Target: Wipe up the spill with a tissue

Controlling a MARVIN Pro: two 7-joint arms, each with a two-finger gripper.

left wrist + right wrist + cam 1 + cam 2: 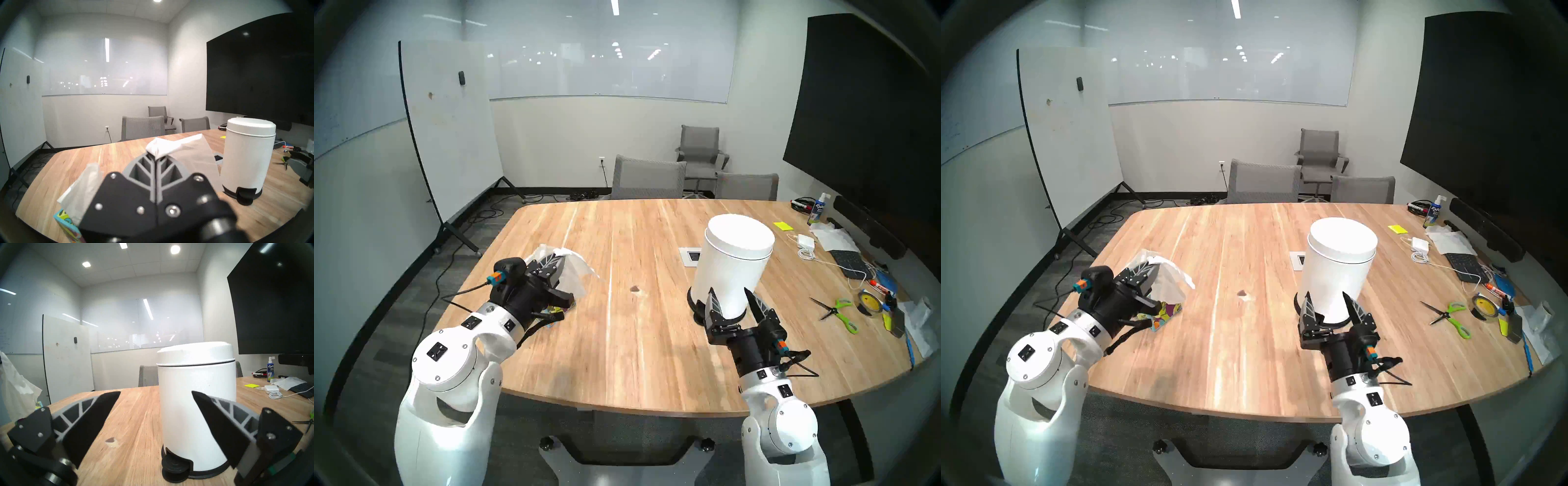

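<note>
**One tissue pinched, spill not yet touched**

Left pincer [559, 268] clamped together on the tissue [573, 271], sheet hanging loose above the leaf-print tissue box [1166, 312] at the left of the surface [619, 356]. Cannot tell whether the sheet is fully clear of the box slot; a second white sheet [81, 188] pokes up beside the pincer. Right pincer [733, 303] apart, empty, fingers either side of the white pedal bin [733, 261] in the head view, touching nothing as far as visible.

Spill [634, 288] small and dark brown, mid-surface, well apart from the tissue, between box and bin.

Doing it well, likely: lift clear of the box first, carry right toward the blotch, lower until the bunched paper presses flat, then drag across. Keep grip tight; thin paper may tear or slip. Avoid smearing toward the white socket plate [691, 257].

Containers: bin lid closed, contents hidden. Box contents mostly hidden beyond the white paper at its top.
</note>
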